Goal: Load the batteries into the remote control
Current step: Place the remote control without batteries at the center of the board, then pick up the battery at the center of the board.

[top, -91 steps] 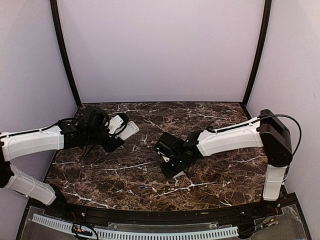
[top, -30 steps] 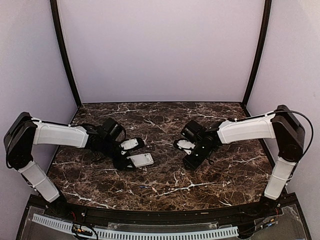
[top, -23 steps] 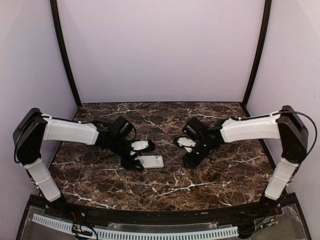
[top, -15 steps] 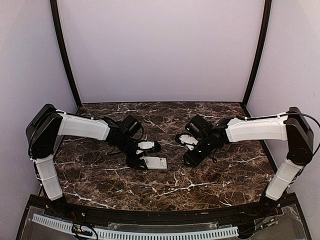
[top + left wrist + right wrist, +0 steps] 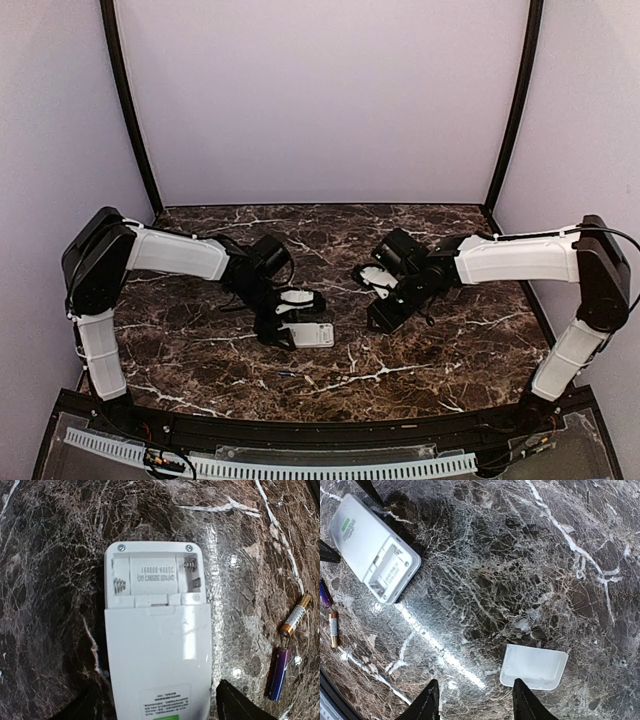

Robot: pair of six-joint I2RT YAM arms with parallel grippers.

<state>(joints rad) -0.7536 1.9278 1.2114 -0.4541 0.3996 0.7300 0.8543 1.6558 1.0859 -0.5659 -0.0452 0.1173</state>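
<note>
The white rectangular plastic remote control [image 5: 157,650], compartment uncovered and empty, is straddled by parted left fingers [image 5: 235,705]. Beside them, a gold cylindrical battery [image 5: 296,616] and a purple cylindrical battery [image 5: 278,667] are left unloaded. Nothing is held by the spread right fingers [image 5: 427,702].

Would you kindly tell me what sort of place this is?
Most likely a robot lab test booth: a dark marble-patterned table enclosed by plain lilac walls, with a left arm and a right arm mounted at its near edge.

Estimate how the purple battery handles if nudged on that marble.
The purple battery is a smooth cylinder lying flat on the glossy tabletop, so it'll probably roll. Small beside the remote, so likely light. The gold battery lies close and may get bumped.
</note>
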